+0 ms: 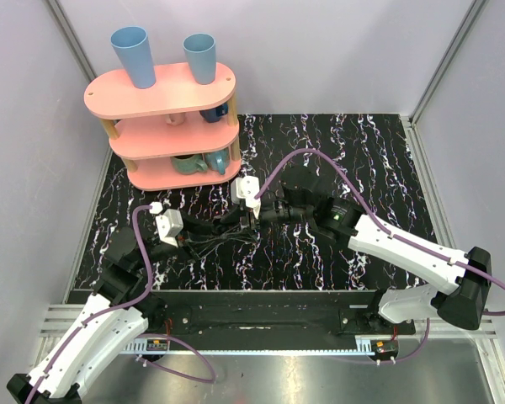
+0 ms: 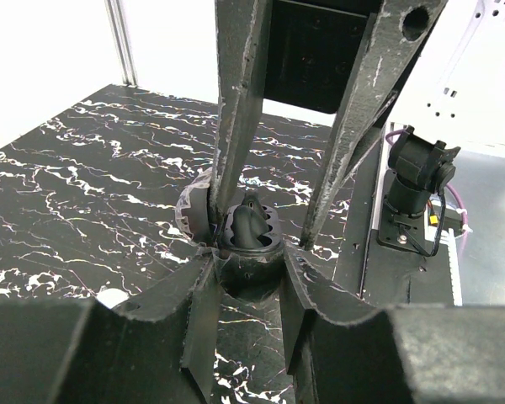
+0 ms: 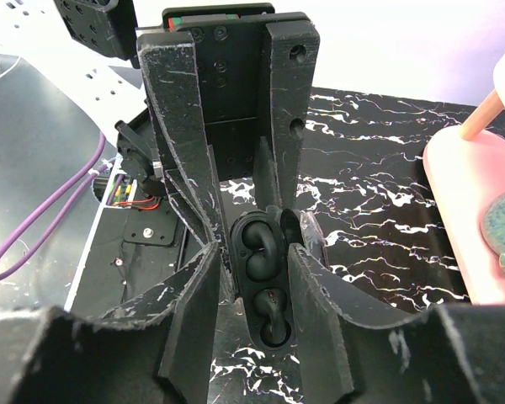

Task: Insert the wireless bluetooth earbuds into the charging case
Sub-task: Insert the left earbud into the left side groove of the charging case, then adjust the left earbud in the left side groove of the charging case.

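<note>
Black marbled counter, with a pink shelf at its back left. I have my right pincer open around the dark charging case, pockets exposed, around mid-counter. My left pincer hugs the case's other end; I cannot tell whether it squeezes. One dark earbud sits in the far pocket.

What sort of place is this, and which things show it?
Probably a robotics lab test cell: plain panel walls on metal frame posts enclose a black marbled tabletop, a left arm and a right arm are bolted at its near edge, and a pink shelf of cups looks like a staged prop.
</note>
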Robot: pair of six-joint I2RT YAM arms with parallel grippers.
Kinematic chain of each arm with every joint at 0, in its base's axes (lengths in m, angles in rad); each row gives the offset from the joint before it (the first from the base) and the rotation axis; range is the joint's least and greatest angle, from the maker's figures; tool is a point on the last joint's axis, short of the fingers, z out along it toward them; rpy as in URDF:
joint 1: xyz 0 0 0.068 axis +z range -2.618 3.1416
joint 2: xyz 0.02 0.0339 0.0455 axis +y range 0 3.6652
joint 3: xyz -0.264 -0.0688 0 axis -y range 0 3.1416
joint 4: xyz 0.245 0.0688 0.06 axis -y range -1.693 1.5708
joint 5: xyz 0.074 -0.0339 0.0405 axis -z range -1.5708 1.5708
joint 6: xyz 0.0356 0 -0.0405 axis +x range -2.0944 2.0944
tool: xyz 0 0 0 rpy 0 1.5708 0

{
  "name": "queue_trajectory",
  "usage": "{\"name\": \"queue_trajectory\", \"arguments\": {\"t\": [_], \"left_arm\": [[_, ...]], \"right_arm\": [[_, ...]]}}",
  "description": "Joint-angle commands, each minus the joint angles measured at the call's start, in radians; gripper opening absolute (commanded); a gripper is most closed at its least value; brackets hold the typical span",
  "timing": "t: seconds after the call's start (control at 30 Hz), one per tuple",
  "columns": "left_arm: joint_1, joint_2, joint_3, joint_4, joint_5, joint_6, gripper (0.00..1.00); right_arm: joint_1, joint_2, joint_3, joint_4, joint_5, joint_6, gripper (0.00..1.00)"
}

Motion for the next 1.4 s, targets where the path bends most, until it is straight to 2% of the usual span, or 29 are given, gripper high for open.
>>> {"name": "queue_trajectory", "arguments": {"t": [0.0,0.57,0.93,1.13,1.37], "left_arm": [[0.000,-0.010,0.010,0.067,0.025,0.005,0.00],[0.000,-0.011,0.011,0.062,0.025,0.006,0.00],[0.002,-0.010,0.011,0.059,0.019,0.009,0.00],[0.002,-0.013,0.011,0.050,0.008,0.012,0.00],[0.002,-0.021,0.011,0.048,0.002,0.017,0.00]], "right_arm": [[-0.002,-0.019,-0.008,0.031,0.042,-0.018,0.47],[-0.001,-0.083,-0.078,0.155,0.091,-0.015,0.55],[-0.002,-0.143,-0.111,0.186,0.065,-0.012,0.57],[-0.001,-0.234,-0.206,0.327,0.030,0.007,0.60],[-0.001,-0.238,-0.207,0.342,0.134,0.008,0.64]]}}
